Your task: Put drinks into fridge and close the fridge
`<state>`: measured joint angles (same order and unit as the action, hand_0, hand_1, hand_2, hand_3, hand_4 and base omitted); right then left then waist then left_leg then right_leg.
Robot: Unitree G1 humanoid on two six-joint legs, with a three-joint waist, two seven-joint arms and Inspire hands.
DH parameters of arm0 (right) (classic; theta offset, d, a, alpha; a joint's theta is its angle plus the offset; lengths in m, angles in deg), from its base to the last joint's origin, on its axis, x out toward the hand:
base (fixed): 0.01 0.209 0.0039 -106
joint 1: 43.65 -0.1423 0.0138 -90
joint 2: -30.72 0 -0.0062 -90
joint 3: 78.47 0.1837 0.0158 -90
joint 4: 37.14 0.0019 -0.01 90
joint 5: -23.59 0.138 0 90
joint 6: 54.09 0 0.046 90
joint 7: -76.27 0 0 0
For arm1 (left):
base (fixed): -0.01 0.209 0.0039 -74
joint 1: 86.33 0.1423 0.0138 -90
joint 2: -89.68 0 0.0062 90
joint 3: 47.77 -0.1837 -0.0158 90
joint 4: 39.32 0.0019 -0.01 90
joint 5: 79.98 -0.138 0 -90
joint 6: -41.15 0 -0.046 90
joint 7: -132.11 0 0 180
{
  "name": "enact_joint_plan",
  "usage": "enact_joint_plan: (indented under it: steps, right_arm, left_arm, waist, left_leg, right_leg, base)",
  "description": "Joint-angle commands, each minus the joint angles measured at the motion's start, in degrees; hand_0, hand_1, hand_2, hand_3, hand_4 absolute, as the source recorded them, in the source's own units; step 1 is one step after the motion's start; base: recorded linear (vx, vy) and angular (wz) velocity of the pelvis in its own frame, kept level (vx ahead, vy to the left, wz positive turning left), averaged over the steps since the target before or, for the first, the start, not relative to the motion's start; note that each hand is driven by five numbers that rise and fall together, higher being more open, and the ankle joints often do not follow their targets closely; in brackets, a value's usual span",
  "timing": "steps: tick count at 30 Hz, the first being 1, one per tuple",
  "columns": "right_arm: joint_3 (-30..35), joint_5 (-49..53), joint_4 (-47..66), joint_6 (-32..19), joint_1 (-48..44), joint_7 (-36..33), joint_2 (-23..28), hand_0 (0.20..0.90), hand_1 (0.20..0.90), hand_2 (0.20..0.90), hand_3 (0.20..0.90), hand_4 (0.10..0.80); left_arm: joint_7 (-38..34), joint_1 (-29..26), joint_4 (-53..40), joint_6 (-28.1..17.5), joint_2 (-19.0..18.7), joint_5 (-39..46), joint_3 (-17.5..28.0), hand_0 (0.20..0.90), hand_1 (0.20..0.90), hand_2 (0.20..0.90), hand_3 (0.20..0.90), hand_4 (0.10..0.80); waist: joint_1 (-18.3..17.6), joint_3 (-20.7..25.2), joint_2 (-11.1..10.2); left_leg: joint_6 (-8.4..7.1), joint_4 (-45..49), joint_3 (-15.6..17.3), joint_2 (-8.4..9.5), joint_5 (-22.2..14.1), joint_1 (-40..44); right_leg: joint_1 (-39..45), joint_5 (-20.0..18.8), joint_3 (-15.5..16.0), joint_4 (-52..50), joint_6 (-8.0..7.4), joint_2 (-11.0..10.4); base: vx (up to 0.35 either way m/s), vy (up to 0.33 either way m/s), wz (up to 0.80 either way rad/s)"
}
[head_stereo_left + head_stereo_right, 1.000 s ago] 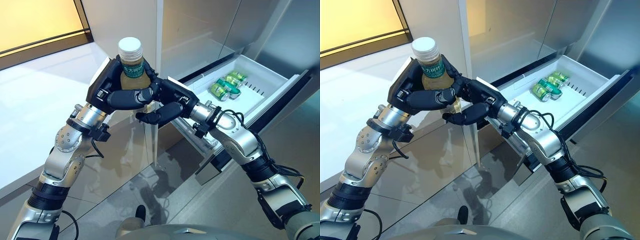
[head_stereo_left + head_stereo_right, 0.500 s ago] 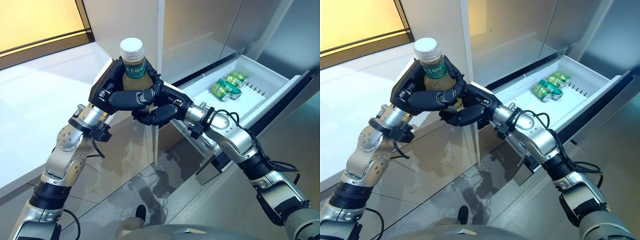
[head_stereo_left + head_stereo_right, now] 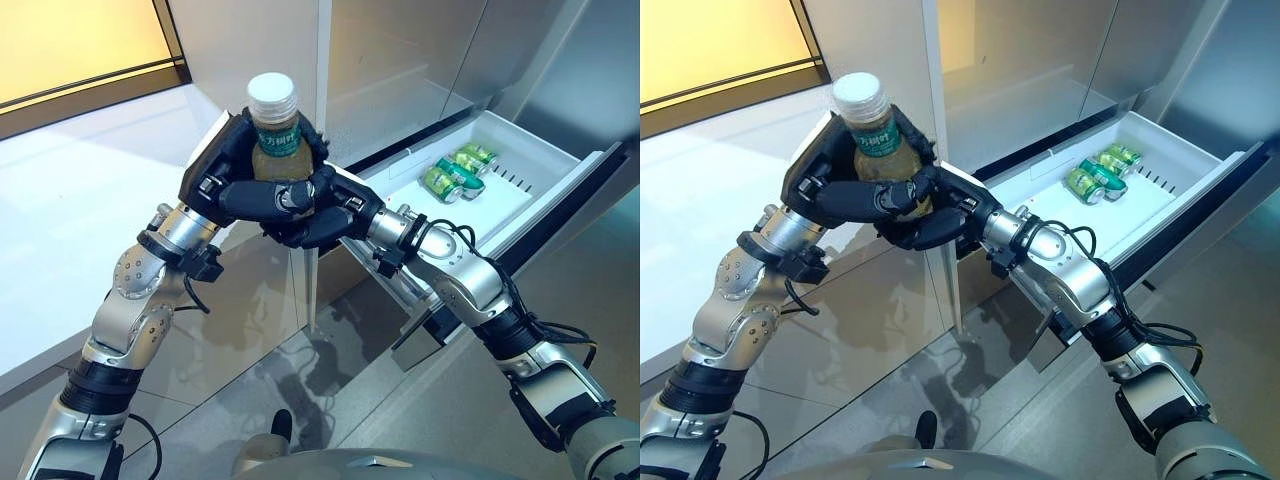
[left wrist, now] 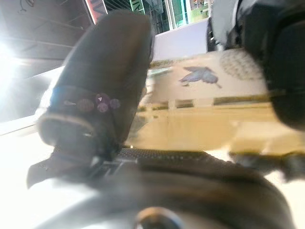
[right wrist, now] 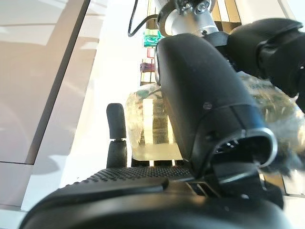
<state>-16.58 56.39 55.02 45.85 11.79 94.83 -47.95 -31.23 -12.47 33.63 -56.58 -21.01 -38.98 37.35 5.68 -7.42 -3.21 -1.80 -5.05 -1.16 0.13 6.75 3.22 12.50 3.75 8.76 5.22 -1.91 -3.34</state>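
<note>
A clear bottle (image 3: 278, 135) of yellowish drink with a white cap and green label stands upright in the air, left of the fridge. My left hand (image 3: 215, 172) is curled round its middle from the left. My right hand (image 3: 335, 212) wraps the bottle's lower part from the right, its fingers just below the left hand's. In the right wrist view the bottle (image 5: 152, 125) sits behind the thumb (image 5: 205, 95). The left wrist view shows the bottle (image 4: 200, 129) pressed against the palm. The white fridge drawer (image 3: 520, 135) stands pulled out at the right, with green cans (image 3: 455, 170) lying in it.
The fridge's tall grey door panels (image 3: 400, 60) rise behind the hands. A white surface (image 3: 70, 190) stretches along the left. Glossy floor tiles (image 3: 260, 370) lie below. The drawer's dark front (image 3: 560, 210) juts out to the right.
My right hand has moved left and closed round the bottle's lower part, under the left hand's fingers. The bottle has shifted slightly right.
</note>
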Motion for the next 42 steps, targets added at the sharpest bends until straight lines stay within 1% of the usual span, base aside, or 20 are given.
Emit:
enact_joint_plan:
  steps: [1,5,6,10,11,12,15,18,20,21,24,28,32,33,35,36,38,40,42]
  right_arm:
    - [4.1,2.7,4.7,-8.7,-7.5,-1.0,-3.1,0.300,0.300,0.300,0.200,0.100]
    - [4.7,1.8,6.4,-9.0,-7.5,-1.7,-2.4,0.300,0.300,0.300,0.200,0.100]
    - [5.0,1.8,7.1,-9.4,-7.3,-2.1,-2.1,0.300,0.300,0.300,0.200,0.100]
    - [6.3,2.4,9.1,-10.5,-7.1,-2.7,-1.6,0.300,0.300,0.300,0.200,0.100]
    - [6.6,2.3,9.7,-10.5,-6.8,-2.7,-1.6,0.300,0.300,0.300,0.200,0.100]
    - [7.0,2.1,10.6,-10.5,-6.6,-2.9,-1.4,0.300,0.300,0.300,0.200,0.100]
    - [7.8,2.0,12.8,-10.7,-5.8,-3.5,-1.0,0.300,0.300,0.300,0.200,0.100]
    - [9.6,1.9,14.5,-12.0,-4.7,-3.7,-0.4,0.300,0.300,0.300,0.200,0.100]
    - [10.6,2.8,16.1,-12.9,-3.8,-3.6,0.4,0.300,0.300,0.300,0.200,0.100]
    - [11.2,3.0,16.9,-13.0,-3.4,-3.5,0.8,0.300,0.300,0.300,0.200,0.100]
    - [12.1,3.2,18.2,-13.5,-2.3,-2.8,1.2,0.300,0.300,0.300,0.200,0.100]
    - [13.8,4.4,19.5,-14.7,0.0,-0.9,1.9,0.300,0.300,0.300,0.200,0.100]
    - [15.4,4.6,21.5,-14.8,1.8,0.2,1.9,0.300,0.300,0.300,0.200,0.100]
    - [15.9,5.2,21.8,-14.9,2.1,0.3,2.1,0.300,0.300,0.300,0.200,0.100]
    - [16.6,5.5,22.3,-14.4,2.6,0.5,2.1,0.300,0.300,0.300,0.200,0.100]
    - [17.6,6.2,22.8,-13.9,3.0,0.5,2.5,0.300,0.300,0.300,0.200,0.100]
    - [18.8,6.7,23.4,-12.8,3.8,1.1,2.5,0.300,0.300,0.300,0.200,0.100]
    - [20.1,7.7,24.4,-11.8,4.7,0.6,3.0,0.300,0.300,0.300,0.200,0.100]
    - [21.0,7.7,24.9,-11.1,5.1,0.5,2.9,0.300,0.300,0.300,0.200,0.100]
  left_arm:
    - [-1.6,-7.1,0.5,-7.2,1.2,1.6,2.0,0.900,0.900,0.900,0.900,0.800]
    - [-2.1,-6.0,1.0,-7.0,0.9,0.4,3.2,0.900,0.900,0.900,0.900,0.800]
    - [-2.1,-5.4,1.0,-7.1,0.8,0.3,3.6,0.900,0.900,0.900,0.900,0.800]
    - [-1.1,-4.0,1.1,-7.5,0.5,0.5,4.9,0.900,0.900,0.900,0.900,0.800]
    - [-1.3,-3.5,1.0,-7.5,0.5,0.1,5.3,0.900,0.900,0.900,0.900,0.800]
    - [-1.3,-2.9,0.8,-7.5,0.4,0.1,5.9,0.900,0.900,0.900,0.900,0.800]
    - [-0.3,-1.6,0.7,-8.0,0.4,0.2,6.9,0.900,0.900,0.900,0.900,0.800]
    - [5.6,-0.3,-0.2,-8.6,-0.1,1.2,7.7,0.900,0.900,0.900,0.900,0.800]
    - [10.2,0.2,-1.4,-9.9,-1.0,2.0,7.8,0.900,0.900,0.900,0.900,0.800]
    - [12.1,0.7,-1.9,-9.4,-1.4,3.4,8.1,0.900,0.900,0.900,0.900,0.800]
    - [13.8,1.5,-2.0,-7.9,-2.0,5.6,8.7,0.900,0.900,0.900,0.900,0.800]
    - [17.2,3.6,-0.9,-4.6,-1.6,11.5,10.2,0.900,0.900,0.900,0.900,0.800]
    - [21.9,5.7,-0.2,-0.4,1.2,17.9,11.0,0.900,0.900,0.900,0.900,0.800]
    - [23.7,6.2,-0.1,1.6,2.1,20.7,11.2,0.900,0.900,0.900,0.900,0.800]
    - [25.2,6.8,0.0,3.1,3.5,23.2,11.4,0.900,0.900,0.900,0.900,0.800]
    - [26.6,7.4,0.2,5.3,5.3,28.0,11.6,0.900,0.900,0.900,0.900,0.800]
    - [27.9,8.3,0.8,8.3,8.5,34.1,12.0,0.900,0.900,0.900,0.900,0.800]
    - [30.0,9.3,0.9,12.0,12.0,42.9,12.3,0.900,0.900,0.900,0.900,0.800]
    - [31.3,10.2,1.3,14.2,14.4,46.3,12.3,0.900,0.900,0.900,0.900,0.800]
  waist:
    - [-0.2,8.2,1.4]
    - [-0.1,8.2,1.4]
    - [-0.1,8.0,1.4]
    - [-0.1,8.0,1.4]
    - [-0.1,8.2,1.4]
    - [0.0,8.1,1.4]
    - [0.0,8.2,1.5]
    - [-0.1,8.1,1.6]
    - [-0.3,8.0,1.7]
    - [-0.4,8.0,1.7]
    - [-0.6,8.1,1.9]
    - [-1.0,8.0,2.1]
    - [-1.4,7.9,2.2]
    - [-1.5,7.9,2.2]
    - [-1.6,7.9,2.1]
    - [-1.9,7.9,2.1]
    - [-2.1,8.1,1.9]
    - [-2.5,8.1,1.6]
    - [-2.7,8.2,1.4]
  left_leg:
    - [1.80,0.1,-2.6,2.22,-9.3,3.4]
    - [1.81,0.1,-2.7,2.26,-9.2,3.3]
    - [1.85,0.1,-2.6,2.30,-8.6,3.0]
    - [1.87,0.1,-2.8,2.32,-8.6,3.0]
    - [1.84,0.1,-2.8,2.26,-9.2,3.2]
    - [1.86,0.1,-2.7,2.30,-8.6,2.9]
    - [1.90,0.1,-2.7,2.29,-8.6,2.8]
    - [1.90,0.1,-2.7,2.31,-8.7,2.8]
    - [1.89,0.1,-2.5,2.31,-8.7,2.8]
    - [1.86,0.1,-2.4,2.33,-8.7,2.8]
    - [1.87,0.1,-2.1,2.36,-8.8,2.8]
    - [1.95,0.1,-1.7,2.36,-8.9,2.9]
    - [1.96,0.1,-1.4,2.33,-9.0,2.9]
    - [1.97,0.1,-1.4,2.33,-9.0,2.9]
    - [1.95,0.1,-1.3,2.30,-9.1,3.0]
    - [1.93,0.1,-1.2,2.29,-9.2,3.0]
    - [1.89,0.1,-1.1,2.29,-9.3,3.1]
    - [1.92,0.1,-1.0,2.29,-9.4,3.2]
    - [1.87,0.1,-0.9,2.25,-9.5,3.1]
  right_leg:
    - [-4.7,-3.2,0.9,-0.5,-2.32,-0.1]
    - [-4.8,-3.3,0.8,-0.5,-2.29,0.0]
    - [-5.1,-3.8,0.8,-0.5,-2.24,-0.1]
    - [-5.1,-3.8,0.8,-0.5,-2.26,-0.1]
    - [-4.8,-3.3,0.8,-0.4,-2.31,0.0]
    - [-5.1,-3.8,0.8,-0.4,-2.29,-0.1]
    - [-5.2,-3.8,0.8,-0.5,-2.29,-0.1]
    - [-5.2,-3.9,0.8,-0.5,-2.35,-0.1]
    - [-5.3,-4.0,0.7,-0.5,-2.45,-0.1]
    - [-5.4,-4.0,0.6,-0.5,-2.49,-0.1]
    - [-5.5,-4.0,0.4,-0.4,-2.51,-0.1]
    - [-5.4,-4.1,0.2,-0.4,-2.60,-0.2]
    - [-5.5,-4.1,0.0,-0.4,-2.60,-0.2]
    - [-5.6,-4.1,0.0,-0.4,-2.60,-0.2]
    - [-5.6,-4.1,-0.1,-0.4,-2.59,-0.2]
    - [-5.6,-4.1,-0.2,-0.4,-2.57,-0.2]
    - [-5.7,-4.1,-0.3,-0.4,-2.57,-0.2]
    - [-5.7,-4.1,-0.5,-0.5,-2.54,-0.2]
    - [-5.9,-4.2,-0.8,-0.5,-2.48,-0.1]
  base:
    - [0.000,0.000,0.00]
    - [-0.013,0.000,0.00]
    - [-0.051,0.001,0.00]
    - [-0.011,0.000,0.00]
    - [0.000,0.000,0.00]
    - [0.000,0.000,0.00]
    - [-0.013,0.005,0.01]
    - [0.000,0.000,0.00]
    - [0.000,0.000,0.00]
    - [0.000,0.000,0.00]
    - [0.000,0.000,0.00]
    - [-0.001,0.007,-0.01]
    - [0.000,0.000,0.00]
    - [0.000,0.000,0.00]
    - [0.000,0.000,0.00]
    - [0.000,0.000,0.00]
    - [0.000,0.000,0.00]
    - [0.000,0.000,0.00]
    - [0.000,0.000,0.00]
